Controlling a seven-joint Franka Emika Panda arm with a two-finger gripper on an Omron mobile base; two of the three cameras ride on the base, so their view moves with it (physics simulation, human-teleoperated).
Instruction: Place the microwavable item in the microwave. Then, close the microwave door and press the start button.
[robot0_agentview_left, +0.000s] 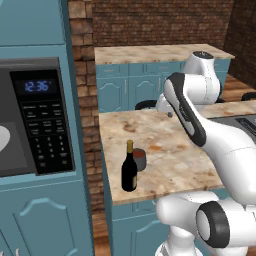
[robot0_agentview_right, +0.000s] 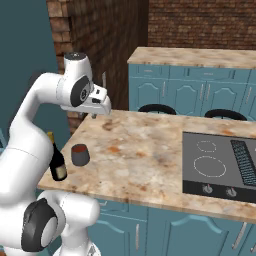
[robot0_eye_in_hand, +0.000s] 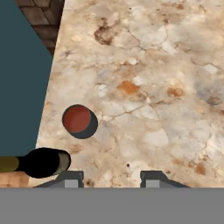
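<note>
The microwavable item (robot0_agentview_left: 139, 160), a short dark cup with a reddish-brown top, stands on the marble counter (robot0_agentview_left: 175, 150) near its left front corner, right beside a dark wine bottle (robot0_agentview_left: 129, 170). In the hand view the cup (robot0_eye_in_hand: 78, 120) lies left of and ahead of my fingertips (robot0_eye_in_hand: 72, 179). My gripper (robot0_eye_in_hand: 111, 180) hangs open above the counter, empty, and is seen from the side as gripper (robot0_agentview_right: 95, 115), up and behind the cup (robot0_agentview_right: 80, 154). The microwave (robot0_agentview_left: 42, 120) sits in the teal cabinet at left, its cavity and white plate (robot0_agentview_left: 2, 137) showing. The microwave door is out of view.
The wine bottle (robot0_agentview_right: 56, 162) stands close on the cup's left, at the counter edge. A black cooktop (robot0_agentview_right: 220, 165) takes the counter's right part. A brick column (robot0_agentview_left: 85, 100) separates cabinet and counter. Dark stools (robot0_agentview_right: 157, 109) and another counter (robot0_agentview_right: 200, 57) lie behind.
</note>
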